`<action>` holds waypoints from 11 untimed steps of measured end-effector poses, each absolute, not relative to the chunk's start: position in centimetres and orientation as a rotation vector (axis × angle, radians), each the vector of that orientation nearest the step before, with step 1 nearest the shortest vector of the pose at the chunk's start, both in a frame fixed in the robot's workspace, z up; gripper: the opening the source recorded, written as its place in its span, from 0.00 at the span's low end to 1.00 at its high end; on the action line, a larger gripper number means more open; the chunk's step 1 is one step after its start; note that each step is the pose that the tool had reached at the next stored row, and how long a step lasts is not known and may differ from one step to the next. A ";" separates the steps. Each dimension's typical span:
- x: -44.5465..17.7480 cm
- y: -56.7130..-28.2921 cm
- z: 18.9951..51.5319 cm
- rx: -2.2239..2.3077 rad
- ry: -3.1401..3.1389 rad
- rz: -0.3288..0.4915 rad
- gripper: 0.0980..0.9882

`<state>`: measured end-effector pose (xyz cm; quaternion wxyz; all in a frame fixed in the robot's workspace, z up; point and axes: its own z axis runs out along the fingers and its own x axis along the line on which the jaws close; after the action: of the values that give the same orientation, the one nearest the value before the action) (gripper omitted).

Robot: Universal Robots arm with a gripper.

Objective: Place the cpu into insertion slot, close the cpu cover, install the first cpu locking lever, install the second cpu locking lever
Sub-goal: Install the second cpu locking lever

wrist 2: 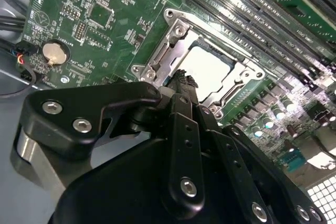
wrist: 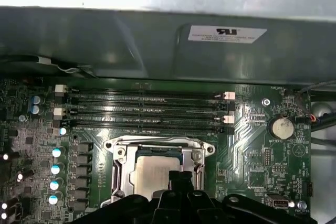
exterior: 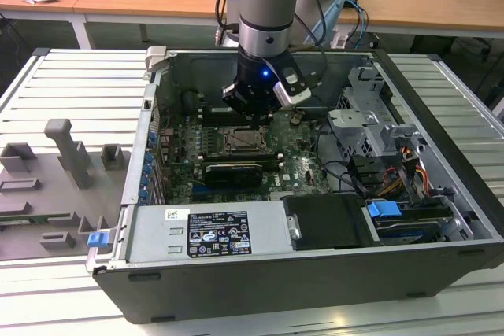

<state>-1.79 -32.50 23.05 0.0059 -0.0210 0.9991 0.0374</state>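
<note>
- Chip (wrist: 153, 170): I see its pale metal face lying flat in the socket (wrist 2: 227, 94), framed by the square window of the silver cover (wrist: 122, 157); in the second wrist view the chip (wrist 2: 203, 67) sits level with the cover (wrist 2: 173, 39) closed down around it.
- Claw (wrist 2: 182, 80): I see its dark fingertips pressed together with no gap between them and nothing held, poised just above the edge of the chip and cover; in the first wrist view the claw (wrist: 180, 180) overlaps the near edge of the chip.
- Arm, exterior view: I see the claw (exterior: 253, 118) lowered into the open computer case (exterior: 236, 289), directly over the socket (exterior: 242, 141) on the green board (exterior: 295, 164).
- Memory slots (wrist: 147, 113): I see long black rows running parallel just beside the socket, between it and the grey case wall.
- Coin battery (wrist: 280, 127): I see a round silver cell on the board, well apart from the socket.
- Levers: I cannot tell from these views whether they are latched.
</note>
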 end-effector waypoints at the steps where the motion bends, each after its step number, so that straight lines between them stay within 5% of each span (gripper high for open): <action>1: -1.8 -32.5 23.1 -0.066 3.127 0.117 0.01; 11: -1.9 -34.9 23.8 -0.068 3.127 0.117 0.01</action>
<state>-1.87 -34.86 23.82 0.0059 -0.0217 0.9990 0.0374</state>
